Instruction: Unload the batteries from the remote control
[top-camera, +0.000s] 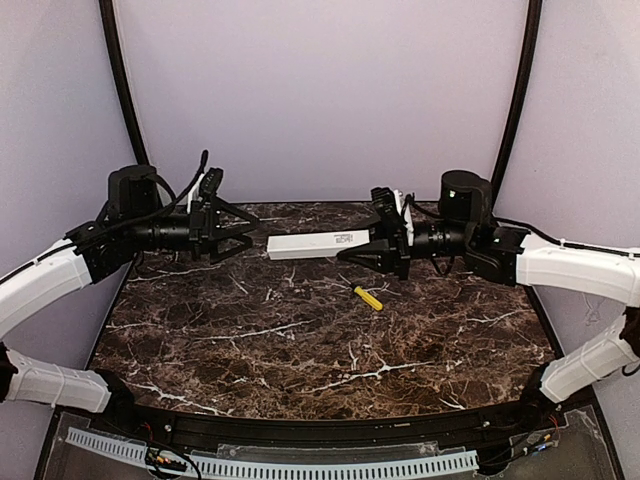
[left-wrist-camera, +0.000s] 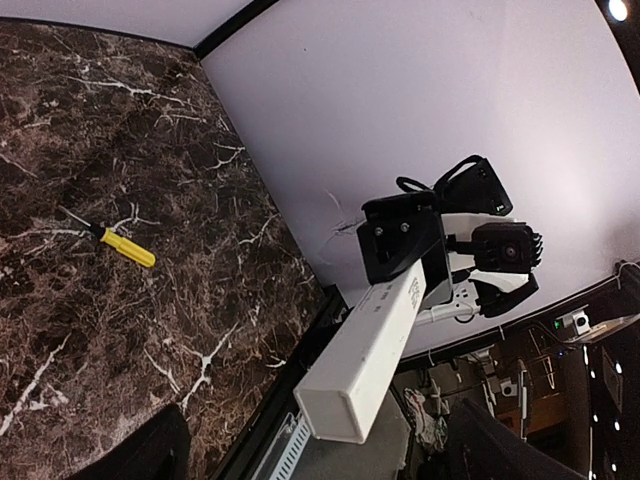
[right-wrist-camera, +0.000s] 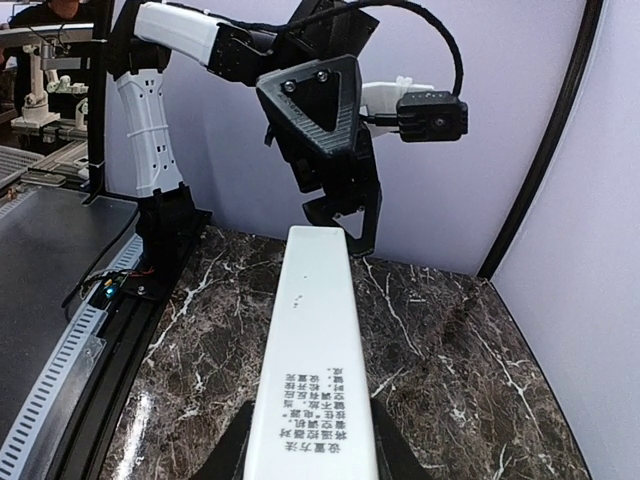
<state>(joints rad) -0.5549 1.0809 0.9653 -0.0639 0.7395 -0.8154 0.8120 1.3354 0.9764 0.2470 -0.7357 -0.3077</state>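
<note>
Marble tabletop (top-camera: 300, 350) below; my right gripper (top-camera: 375, 250) clamps the remote control (top-camera: 310, 244); likely rigid, light, slick; left gripper (top-camera: 240, 232), spread, should pinch its free end.

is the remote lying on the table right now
No, the remote control is held level in the air by the right gripper, well above the table.

I see the remote control (top-camera: 312, 244) level above the table (top-camera: 250, 340), its right end in my right gripper (top-camera: 350, 250). My left gripper (top-camera: 248, 236) faces its left end. A small screwdriver (top-camera: 368, 298) lies on the table, nearer me, under the right gripper.
</note>
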